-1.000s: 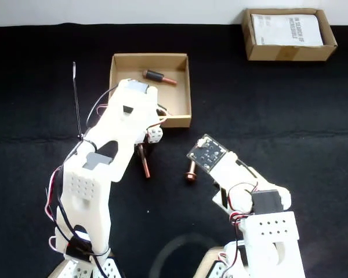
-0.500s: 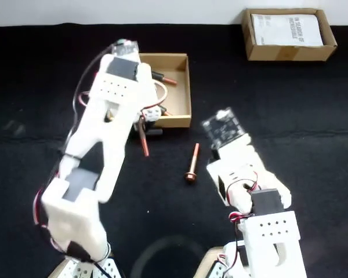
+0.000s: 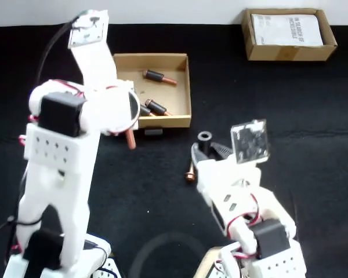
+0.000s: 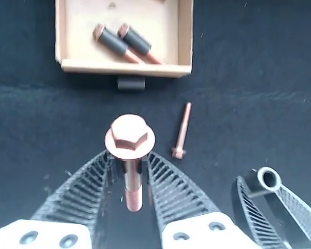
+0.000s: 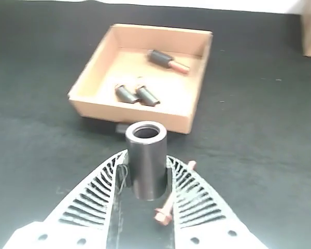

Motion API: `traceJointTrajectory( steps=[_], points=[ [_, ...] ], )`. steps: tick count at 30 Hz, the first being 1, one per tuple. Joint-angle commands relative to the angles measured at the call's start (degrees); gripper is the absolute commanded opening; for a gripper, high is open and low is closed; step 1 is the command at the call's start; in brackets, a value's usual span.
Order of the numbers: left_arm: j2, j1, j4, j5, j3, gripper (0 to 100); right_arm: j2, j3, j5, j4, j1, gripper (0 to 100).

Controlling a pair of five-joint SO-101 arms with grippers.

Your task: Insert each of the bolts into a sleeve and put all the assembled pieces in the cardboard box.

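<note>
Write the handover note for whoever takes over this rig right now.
Left gripper: shut on the held bolt, gripped by its shaft.
Right gripper: shut on the held sleeve, open end up.
Done: three assembled pieces lie in the cardboard box.
Left: push the held bolt into the held sleeve and box it. Then pair the loose bolt on the table with the loose sleeve lying against the box's outer wall, and box that too.

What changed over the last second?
The left pincer lifted its bolt off the table, up toward the cardboard box. The right pincer rose and swung over the loose bolt, holding a sleeve upright. Loose bolt and box stayed put.
</note>
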Motion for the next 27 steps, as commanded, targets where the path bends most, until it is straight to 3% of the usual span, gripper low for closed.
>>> traceJointTrajectory(
  steps=[1, 6, 11, 20, 27],
  points=[
    [-8.0, 0.3, -0.4, -1.1, 7.3, 1, -7.4, 3.1, -0.3, -0.9, -2.9, 0.6],
    [-19.6, 0.6, -4.3, -5.6, 19.6, 1, -15.1, 10.6, 3.4, -0.9, -6.5, 0.6],
    [-30.5, 1.6, -20.4, -5.6, 31.9, 1, -19.8, 15.9, 7.1, -1.7, -7.5, 0.6],
    [-42.2, 14.5, -48.9, -5.6, 54.5, 1, -20.8, 20.8, 7.0, -8.8, -7.3, 0.6],
    [-39.4, 17.7, -54.4, -5.6, 54.5, 1, -20.8, 21.0, 7.0, -9.0, -5.6, 0.6]
  ],
)
